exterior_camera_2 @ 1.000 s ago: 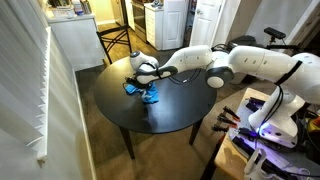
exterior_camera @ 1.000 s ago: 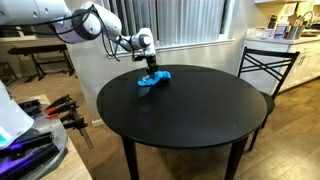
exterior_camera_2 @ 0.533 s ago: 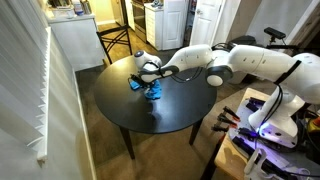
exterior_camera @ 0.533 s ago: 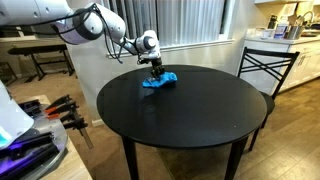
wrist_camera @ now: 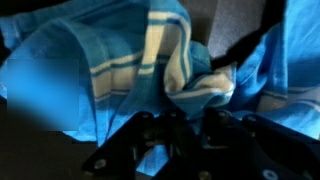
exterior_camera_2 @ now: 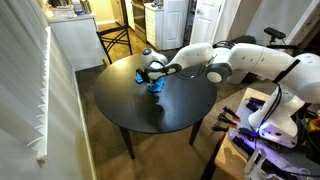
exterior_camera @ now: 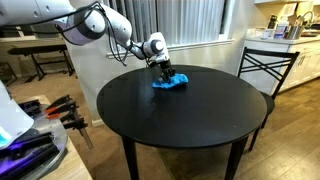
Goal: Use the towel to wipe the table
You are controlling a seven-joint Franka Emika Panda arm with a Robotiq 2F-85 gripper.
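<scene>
- We see the hand from very close in the wrist view. Its dark fingers are squeezed on a bunched-up lump of the towel.
- The towel is blue with pale stripes, and it fills most of that view. A dark bit of the tabletop peeks out at the top.
- In both exterior views the hand points down. It sits right on top of the towel.
- The towel lies crumpled in a small heap, and it touches the tabletop.
- The tabletop is round and black. The towel is near its middle, not at the edge.
- In an exterior view the far edge is the side by the blinds.
- The big white arm reaches out over the tabletop to the towel.
- A dark chair stands just beside the tabletop. It is well apart from the towel.
- Some tools with red handles lie low down beside the tabletop, away from the hand.
</scene>
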